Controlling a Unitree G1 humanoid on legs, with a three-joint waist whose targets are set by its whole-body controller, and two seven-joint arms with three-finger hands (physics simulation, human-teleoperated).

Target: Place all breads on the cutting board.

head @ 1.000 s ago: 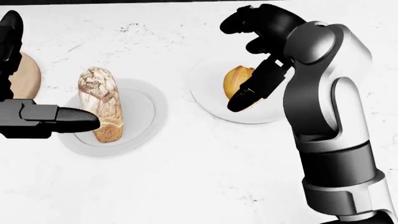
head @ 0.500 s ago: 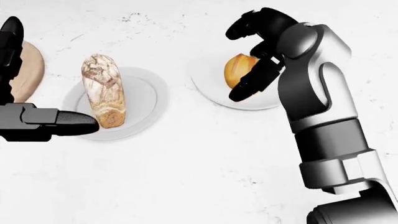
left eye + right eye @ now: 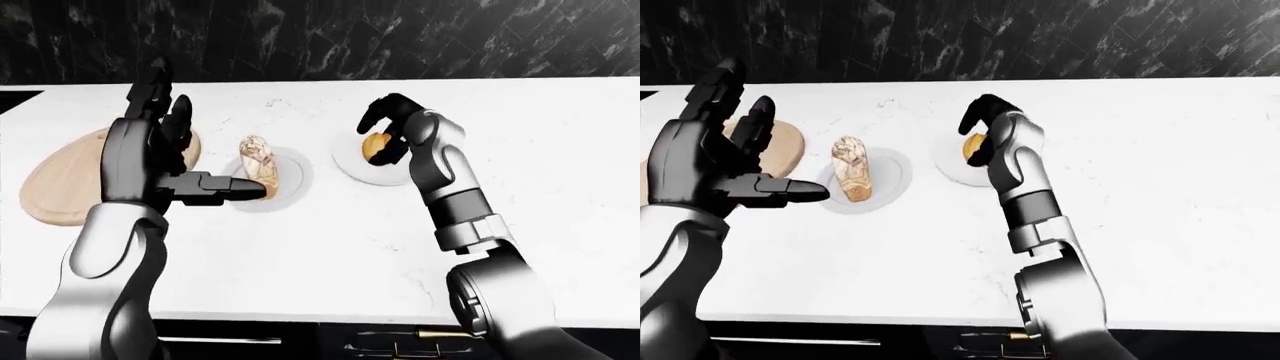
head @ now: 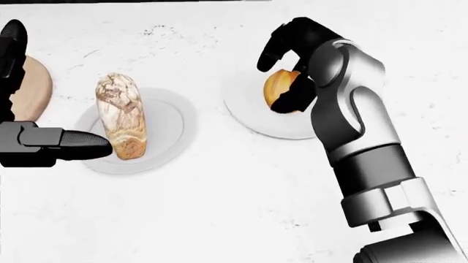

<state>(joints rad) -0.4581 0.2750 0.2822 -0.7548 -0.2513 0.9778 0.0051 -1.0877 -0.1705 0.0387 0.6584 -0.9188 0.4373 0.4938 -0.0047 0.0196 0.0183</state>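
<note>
On the white marble counter (image 3: 560,165) stand two white plates side by side. The left plate (image 4: 172,123) carries a long mottled loaf (image 4: 120,115), lying lengthwise and running from the plate's upper rim down to its lower part in the head view. The right plate (image 4: 252,118) carries a round golden bun (image 4: 278,87), sitting near the plate's middle.

The right hand (image 4: 289,63) is poised directly at the bun. Its black fingers (image 4: 272,46) arch over the top of the bun while a lower digit lies against the bun's right side; the digits stand about the bun and are not seen clamped round it, and whether they touch it cannot be confirmed. The grey and white forearm runs down to the bottom right of the head view.

The left hand (image 3: 165,161) is raised near the loaf's plate, fingers spread wide and pointing upward, thumb (image 3: 235,187) extended sideways with its tip just at the lower end of the loaf. It holds nothing.

The wooden cutting board (image 3: 70,184), oval and pale, lies at the left of the counter, partly hidden by the left hand in the left-eye view. Both breads are off it. A dark marbled wall (image 3: 330,37) backs the counter
</note>
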